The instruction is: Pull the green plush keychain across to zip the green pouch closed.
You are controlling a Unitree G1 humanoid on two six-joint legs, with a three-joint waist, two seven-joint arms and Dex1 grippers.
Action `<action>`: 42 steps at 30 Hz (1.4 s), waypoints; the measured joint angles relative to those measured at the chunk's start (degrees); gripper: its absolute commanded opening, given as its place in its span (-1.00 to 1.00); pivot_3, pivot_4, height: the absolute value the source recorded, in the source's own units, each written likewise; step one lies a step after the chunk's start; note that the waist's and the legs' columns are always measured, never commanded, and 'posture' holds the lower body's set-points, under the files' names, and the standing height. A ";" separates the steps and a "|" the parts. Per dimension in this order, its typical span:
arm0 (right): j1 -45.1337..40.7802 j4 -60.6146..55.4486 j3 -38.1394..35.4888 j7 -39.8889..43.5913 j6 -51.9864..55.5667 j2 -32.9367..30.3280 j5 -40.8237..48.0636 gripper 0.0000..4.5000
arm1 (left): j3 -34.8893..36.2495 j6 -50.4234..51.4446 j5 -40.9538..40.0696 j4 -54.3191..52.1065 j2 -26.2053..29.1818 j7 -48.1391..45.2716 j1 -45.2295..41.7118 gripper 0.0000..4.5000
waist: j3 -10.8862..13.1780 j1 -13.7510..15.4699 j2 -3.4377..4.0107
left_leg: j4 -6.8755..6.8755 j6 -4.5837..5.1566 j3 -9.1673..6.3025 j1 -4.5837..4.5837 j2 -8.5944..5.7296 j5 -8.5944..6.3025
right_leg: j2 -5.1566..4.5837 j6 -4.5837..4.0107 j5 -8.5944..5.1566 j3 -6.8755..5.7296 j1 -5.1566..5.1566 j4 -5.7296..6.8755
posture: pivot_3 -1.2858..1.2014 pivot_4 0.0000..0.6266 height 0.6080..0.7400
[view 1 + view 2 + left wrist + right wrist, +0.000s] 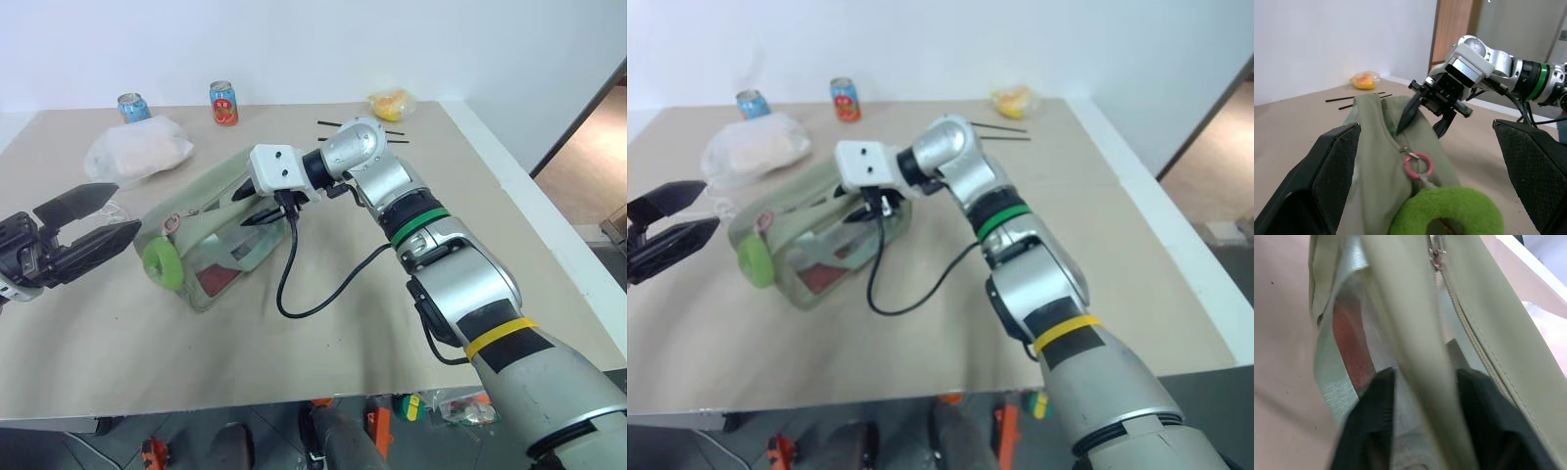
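Head views: the green pouch [220,230] lies on the table [411,323] toward your left, its long axis running from near-left to far-right, with the green plush keychain [163,262] hanging at its near-left end. Your right gripper [263,210] sits at the far end over the pouch top; your left gripper [86,223] hovers beside the keychain, apart from it, fingers spread wide and empty. A white plastic bag [139,149], two cans [223,103] and a yellow lumpy object [390,103] stand well behind and play no part. Left wrist view: this is your aiming view. It shows more closely than the head views how a pink ring [1418,165] links the keychain [1449,215] to the zipper pull, and the plush sits low between your spread left fingers [1327,176], not yet enclosed. Advance so the fuzzy ring is between the pads before closing, then pull along the zipper line toward the right gripper [1425,113], which from here appears to have one dark finger on each side of the pouch's top fabric. Right wrist view: it alone shows the anchor grip close up. The dark fingers [1374,426] straddle a fold of pouch fabric [1415,357], narrowed onto it, though whether they pinch firmly I cannot tell; the zipper track [1474,347] runs just beside. Judge that hold secure before you pull.
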 measured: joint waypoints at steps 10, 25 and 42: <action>0.22 -1.32 0.30 1.02 0.23 -3.76 -2.88 -0.96 | -0.10 -1.12 -0.07 0.01 -1.58 1.16 0.15 1.00 | 0.00 0.34 0.00 | 0.10 -0.01 -0.09 -0.02 -0.05 0.01 | -0.09 -0.02 -0.02 -0.10 0.07 0.03 | 0.03 -0.52 1.00; 6.10 -37.50 0.24 5.20 34.55 -17.21 -4.40 -0.96 | -3.17 -2.73 0.20 0.15 -5.29 2.33 1.31 1.00 | 0.05 1.04 0.08 | 0.41 0.01 -0.12 -0.18 0.05 -0.01 | 0.04 0.00 0.00 -0.22 -0.01 0.09 | 0.03 -0.52 1.00; 7.35 -53.98 8.22 4.43 61.13 -20.28 -6.84 -0.96 | -5.89 -2.84 0.35 1.59 -5.54 2.32 -1.39 1.00 | 0.05 1.06 0.09 | 0.45 -0.01 -0.10 -0.15 0.10 -0.02 | 0.09 -0.11 -0.01 -0.23 -0.03 0.15 | 0.03 -0.52 1.00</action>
